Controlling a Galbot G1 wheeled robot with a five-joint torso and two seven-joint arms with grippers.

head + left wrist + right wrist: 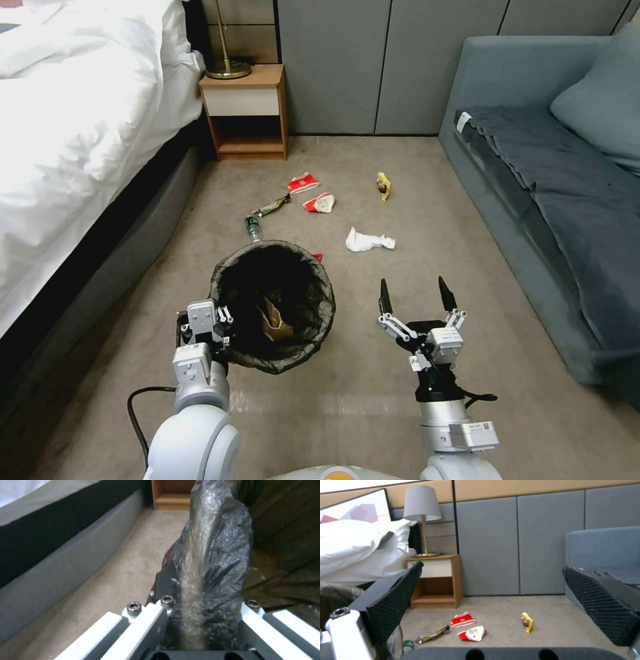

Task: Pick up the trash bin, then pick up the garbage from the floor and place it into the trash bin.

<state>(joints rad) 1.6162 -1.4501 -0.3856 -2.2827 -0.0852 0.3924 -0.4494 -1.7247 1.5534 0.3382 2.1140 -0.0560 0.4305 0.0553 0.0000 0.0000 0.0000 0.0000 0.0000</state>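
You had a beige carpeted floor [413, 413] in front of you, with a bed [73, 133] on the left, a grey sofa [547, 200] on the right, and a wooden nightstand [248, 113] carrying a brass-footed lamp [422, 517] against the grey wall panels.

Your left gripper [212, 320] was clamped on the left rim of the trash bin [273, 307]; in the left wrist view the bag-covered rim [206, 575] ran straight between its fingers. The bin sat at the centre-left of the head view with its dark bag open, and a tan scrap [273, 319] lay inside.

Your right gripper [415, 295] hovered above the carpet just right of the bin, its black fingers spread wide and holding nothing.

Beyond the bin the garbage lay on the floor: a crumpled white tissue [368, 241] nearest, then two red-and-white wrappers [304, 183] [320, 203], a brownish wrapper strip [272, 206] with a small green bottle [253, 226] at its near end, and a yellow wrapper [383, 186] off to the right. A red scrap [318, 256] showed just at the bin's far rim.
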